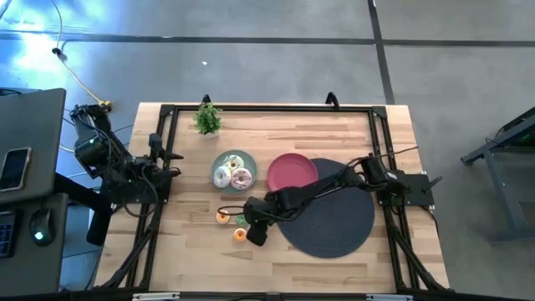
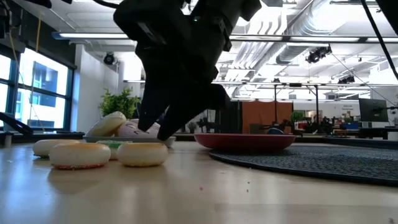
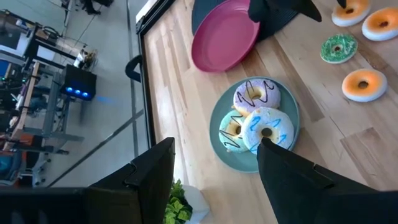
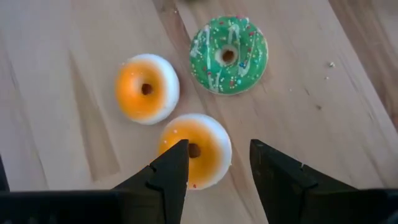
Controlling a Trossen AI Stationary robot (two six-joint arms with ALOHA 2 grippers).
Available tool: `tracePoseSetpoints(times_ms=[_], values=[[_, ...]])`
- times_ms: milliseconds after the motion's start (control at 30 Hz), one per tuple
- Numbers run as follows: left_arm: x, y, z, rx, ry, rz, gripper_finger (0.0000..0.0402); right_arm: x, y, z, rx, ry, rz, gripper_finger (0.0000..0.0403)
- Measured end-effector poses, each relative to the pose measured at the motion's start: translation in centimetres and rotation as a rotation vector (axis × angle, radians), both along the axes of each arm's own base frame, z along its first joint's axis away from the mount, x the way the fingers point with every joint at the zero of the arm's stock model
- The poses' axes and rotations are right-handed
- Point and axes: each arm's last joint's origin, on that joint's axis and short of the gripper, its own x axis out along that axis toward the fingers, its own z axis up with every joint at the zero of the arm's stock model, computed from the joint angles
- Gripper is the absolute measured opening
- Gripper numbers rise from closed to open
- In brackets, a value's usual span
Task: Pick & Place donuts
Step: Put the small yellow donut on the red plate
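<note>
Three iced donuts, pale green, pink and white, lie on a grey-green plate; the left wrist view shows them too. Small orange donuts and a green one lie flat on the wood near the table's near edge. My right gripper is open, pointing down just above the nearer orange donut, one finger over that donut's edge. In the high view it reaches in across the black mat. My left gripper is open and waits at the table's left edge.
A pink plate sits right of the grey-green plate, partly on the big black round mat. A small potted plant stands at the far edge. Bare wood lies left of the small donuts and along the near edge.
</note>
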Motion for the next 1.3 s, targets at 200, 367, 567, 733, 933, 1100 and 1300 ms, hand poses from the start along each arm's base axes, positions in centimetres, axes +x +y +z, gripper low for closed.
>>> tracePoseSetpoints(times_ms=[200,367,567,733,933,1100,1300], values=[[0.0,0.0,0.0,-0.012,-0.007,0.012,0.0218,-0.4,0.4,-0.2,-0.027,0.027,0.021,0.0160],[0.0,0.0,0.0,-0.012,-0.007,0.013,0.0218,-0.2,0.9,-0.3,-0.026,-0.009,0.052,0.0160],[0.0,0.0,0.0,-0.012,-0.007,0.013,0.0218,-0.1,1.8,-1.0,-0.083,-0.034,0.098,0.0160],[0.0,0.0,0.0,-0.015,-0.007,0.014,0.0218,-0.1,2.2,-2.0,-0.115,-0.023,0.101,0.0160],[0.0,0.0,0.0,-0.019,0.000,0.010,0.0218,0.0,1.6,-1.7,-0.115,-0.022,0.089,0.0128],[-0.1,0.1,0.0,-0.006,0.000,0.014,0.0218,0.1,0.8,-1.7,-0.076,-0.003,0.085,0.0055],[-0.1,0.2,-0.1,-0.007,0.002,0.022,0.0218,0.2,0.5,-0.9,-0.067,0.014,0.032,0.0013]])
